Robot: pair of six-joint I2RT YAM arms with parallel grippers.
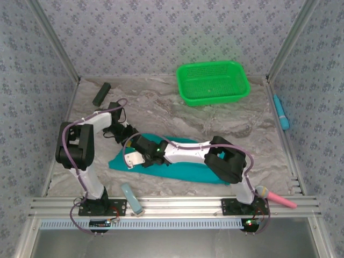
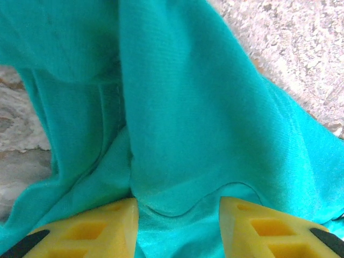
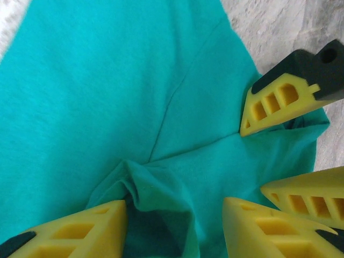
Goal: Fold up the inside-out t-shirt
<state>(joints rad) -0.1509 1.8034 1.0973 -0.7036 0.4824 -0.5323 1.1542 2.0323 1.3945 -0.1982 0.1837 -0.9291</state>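
One teal t-shirt point(image 1: 183, 172) lies bunched at the front of the marbled surface point(image 1: 161, 107), with one green basket point(image 1: 213, 81) at the back and patterned walls point(image 1: 161, 32) around. The left tool point(image 2: 178, 207) and right tool point(image 3: 173, 207) each straddle a cloth fold, half-parted; whether they clench it, I cannot tell.

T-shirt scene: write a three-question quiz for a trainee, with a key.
1. True or false: the t-shirt lies inside the green basket.
2. In the right wrist view, what sits between the fingers of the right gripper? A: bunched teal cloth. B: a pink pen. C: nothing.
3. Fill in: the basket stands toward the ___ edge of the table.
Key: 1 false; 2 A; 3 far.
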